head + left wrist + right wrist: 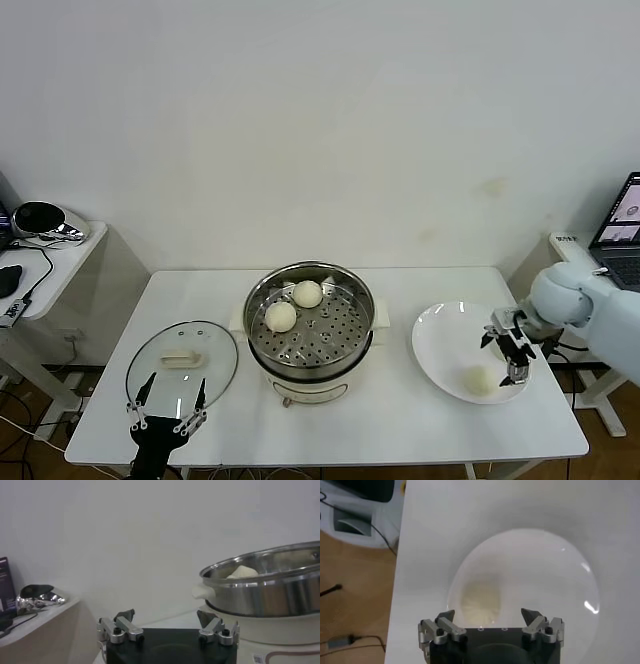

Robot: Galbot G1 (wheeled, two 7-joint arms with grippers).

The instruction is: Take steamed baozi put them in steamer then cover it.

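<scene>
The steamer (310, 322) stands mid-table, its steel pot (265, 592) on a cream base. Two steamed baozi (308, 293) (281, 316) rest on its perforated tray, and the top of one (242, 571) shows over the rim. Another baozi (480, 378) lies on the white plate (440, 345) at the right. My right gripper (508, 352) hovers open over the plate's right side. In the right wrist view a baozi (480, 602) lies just below its spread fingers (489, 615), untouched. My left gripper (167, 408) (167, 616) is open and empty at the table's front left.
The round glass lid (182, 360) with a cream handle lies flat left of the steamer, just beyond my left gripper. A side table with a shiny object (40, 220) stands far left. A laptop (622, 225) sits on a stand at the far right.
</scene>
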